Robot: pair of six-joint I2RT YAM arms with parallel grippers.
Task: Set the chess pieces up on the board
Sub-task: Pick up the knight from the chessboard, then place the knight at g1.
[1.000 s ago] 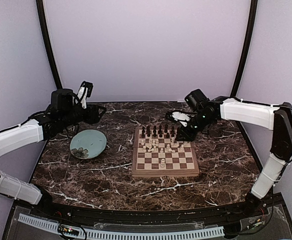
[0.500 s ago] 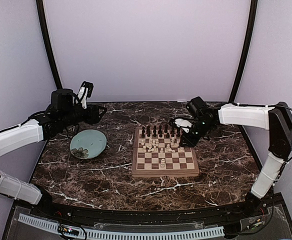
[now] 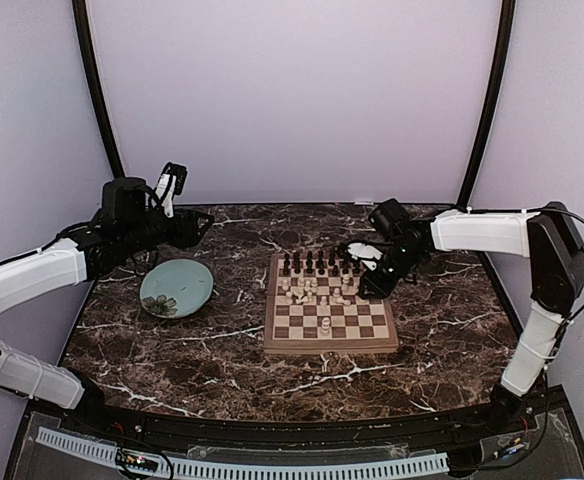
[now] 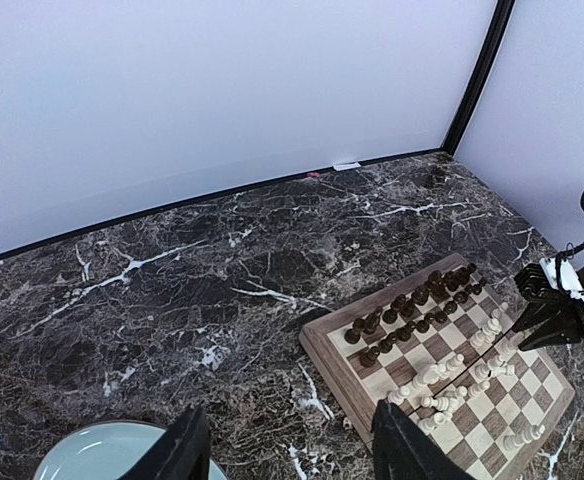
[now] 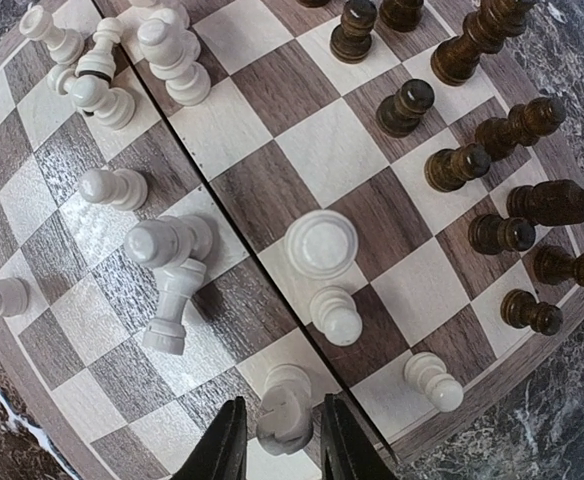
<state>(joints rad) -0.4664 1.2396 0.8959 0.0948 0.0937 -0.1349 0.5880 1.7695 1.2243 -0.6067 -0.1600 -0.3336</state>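
Over the far right corner of the board [image 3: 330,345], the right gripper [image 5: 285,445] hangs with its jaws partly spread around one cream-white piece [image 5: 285,410]. A sliver of gap shows on either side, so the piece stands between the fingers [image 5: 234,440] rather than pinched. It sits near the board's edge beside the centre fold.

The left gripper [image 4: 292,450] is raised over the left of the counter [image 3: 172,350], jaws spread wide and holding nothing, with the pale-teal plate [image 3: 177,288] below.

On the board, the dark pieces [image 3: 312,265] stand upright in two rows along the far side. The white pieces [image 3: 322,292] cluster in disorder just in front, and at least one [image 5: 169,305] lies toppled.

From above, the right arm hides the corner squares under it. The left wrist view cuts off the board's near corner and most of the plate.
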